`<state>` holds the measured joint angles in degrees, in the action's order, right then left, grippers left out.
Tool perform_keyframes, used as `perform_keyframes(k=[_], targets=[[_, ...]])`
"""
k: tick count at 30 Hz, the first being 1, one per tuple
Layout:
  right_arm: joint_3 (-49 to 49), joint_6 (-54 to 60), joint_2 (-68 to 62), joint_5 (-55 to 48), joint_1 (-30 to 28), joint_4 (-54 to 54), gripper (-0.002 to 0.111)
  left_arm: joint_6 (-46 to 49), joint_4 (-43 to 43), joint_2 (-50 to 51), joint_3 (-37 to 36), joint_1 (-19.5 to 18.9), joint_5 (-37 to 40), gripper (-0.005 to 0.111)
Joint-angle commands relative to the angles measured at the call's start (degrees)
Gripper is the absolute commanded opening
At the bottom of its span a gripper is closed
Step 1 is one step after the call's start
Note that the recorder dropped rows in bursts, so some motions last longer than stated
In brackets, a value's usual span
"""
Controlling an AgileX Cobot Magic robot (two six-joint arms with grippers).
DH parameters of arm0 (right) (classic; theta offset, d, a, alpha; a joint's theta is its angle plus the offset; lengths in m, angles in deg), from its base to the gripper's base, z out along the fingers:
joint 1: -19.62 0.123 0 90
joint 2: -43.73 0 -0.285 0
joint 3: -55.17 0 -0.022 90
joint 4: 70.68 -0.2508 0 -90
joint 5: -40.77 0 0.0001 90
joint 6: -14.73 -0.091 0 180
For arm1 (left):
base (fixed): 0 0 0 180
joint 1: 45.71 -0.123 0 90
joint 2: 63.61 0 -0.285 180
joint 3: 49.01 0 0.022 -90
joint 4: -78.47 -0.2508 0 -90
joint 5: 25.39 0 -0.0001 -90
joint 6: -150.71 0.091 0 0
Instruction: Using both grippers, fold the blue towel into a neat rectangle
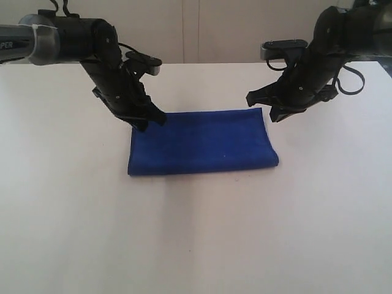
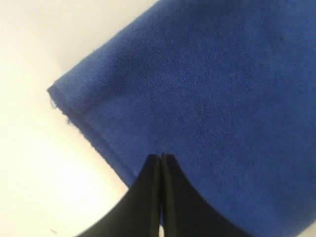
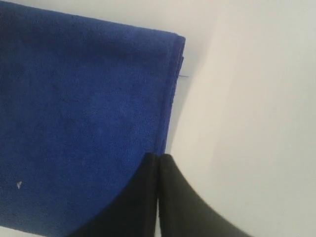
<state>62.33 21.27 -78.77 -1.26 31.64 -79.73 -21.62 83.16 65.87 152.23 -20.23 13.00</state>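
Towel (image 1: 202,142) lying on the tabletop (image 1: 196,245)
Left gripper (image 1: 154,119) at its far left corner, right gripper (image 1: 270,114) at its far right corner.

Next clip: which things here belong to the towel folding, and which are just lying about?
Part of the job: blue towel, left claw, right claw.
Not part of it: only the white table and the pale wall behind.

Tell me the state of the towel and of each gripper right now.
blue towel: folded into a flat rectangle, lying on the table.
left gripper: shut, tips at the towel's edge near one corner; a grip on the cloth is not visible.
right gripper: shut, tips at the towel's edge near another corner.
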Motion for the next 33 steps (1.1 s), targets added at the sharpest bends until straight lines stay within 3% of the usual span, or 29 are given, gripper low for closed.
perform_keyframes(k=[1,6,12,15,25,33], targets=[[0.3,-0.2,2.5,-3.3,-0.6,-0.3,0.0,-0.2,0.0,-3.3,0.3,-0.2,2.7,0.0],[-0.6,-0.2,6.7,-9.1,-3.6,-0.1,0.0,-3.0,0.0,-8.6,0.3,-0.2,4.6,0.0],[-5.7,0.1,8.2,-6.7,-5.6,0.2,0.0,-7.1,0.0,-10.7,0.3,-0.4,5.7,0.0],[-8.2,0.1,8.2,-5.6,-5.7,0.2,0.0,-9.5,-0.3,-11.0,0.3,-2.2,8.8,0.0],[-12.4,-0.2,6.9,-2.3,-5.7,-2.3,0.0,-10.4,1.7,-13.8,-1.2,-13.4,11.9,0.0],[-10.8,0.2,5.1,-0.7,-2.6,-2.6,0.0,-5.1,6.8,-22.7,-8.5,-14.5,10.2,0.0]])
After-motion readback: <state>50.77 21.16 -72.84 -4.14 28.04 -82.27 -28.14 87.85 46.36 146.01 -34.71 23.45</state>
